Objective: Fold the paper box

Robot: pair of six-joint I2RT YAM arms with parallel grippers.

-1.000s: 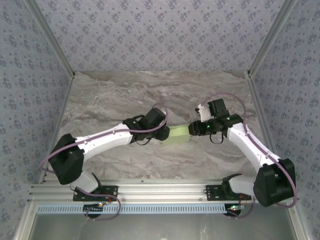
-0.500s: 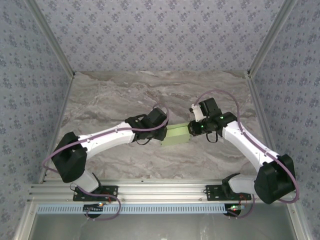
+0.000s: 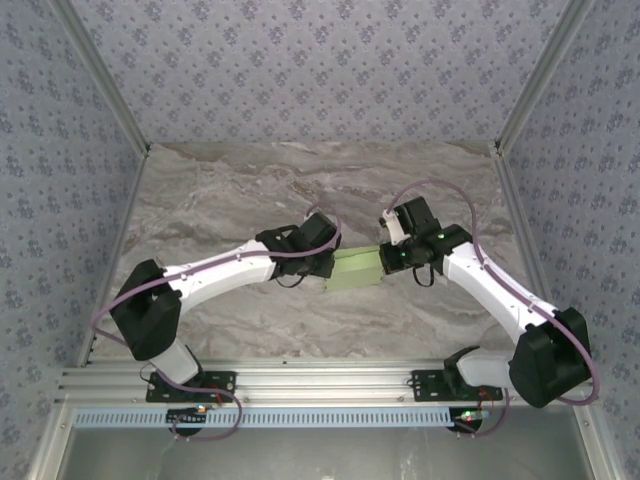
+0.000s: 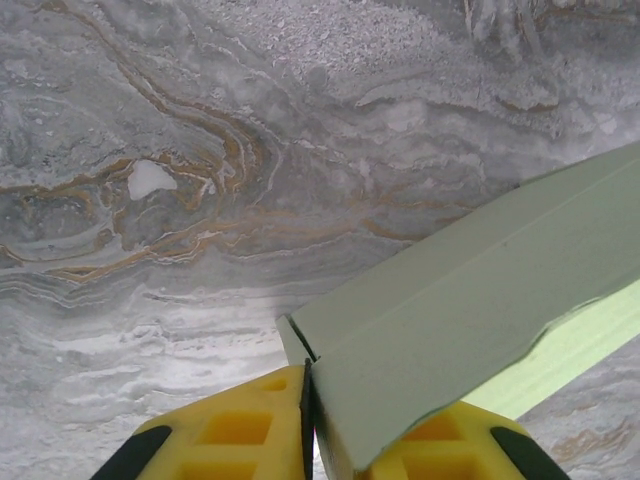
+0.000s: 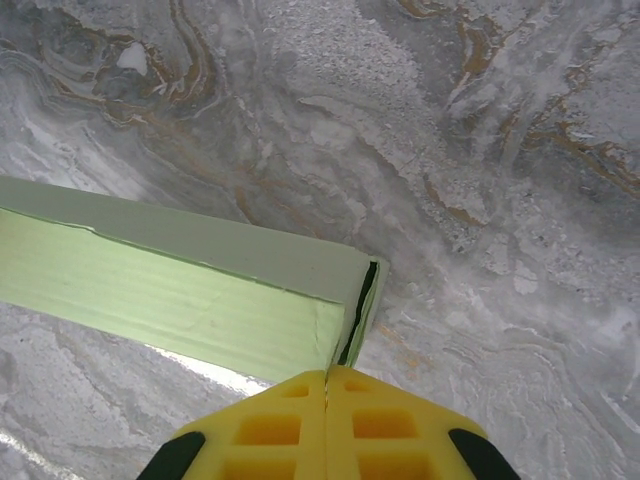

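The paper box (image 3: 357, 269) is a pale green card box lying mid-table between my two arms. My left gripper (image 3: 331, 263) is part open around its left end. In the left wrist view the yellow fingers (image 4: 230, 432) are part open around a grey-green wall of the paper box (image 4: 470, 300), which slants up to the right from my left gripper (image 4: 315, 420). My right gripper (image 3: 386, 258) is at the box's right end. In the right wrist view its fingers (image 5: 270, 430) are pressed together, with the end flap of the paper box (image 5: 180, 290) pinched at the tips of my right gripper (image 5: 327, 385).
The marble-patterned table (image 3: 250, 190) stretches behind and beside the box. Patterned walls (image 3: 60, 200) close in the left, back and right sides. An aluminium rail (image 3: 320, 382) carrying the arm bases runs along the near edge.
The right gripper has closed; the left is still part open. The right gripper stayed at the box's right end, and the left arm shifted slightly right. The box stayed in place.
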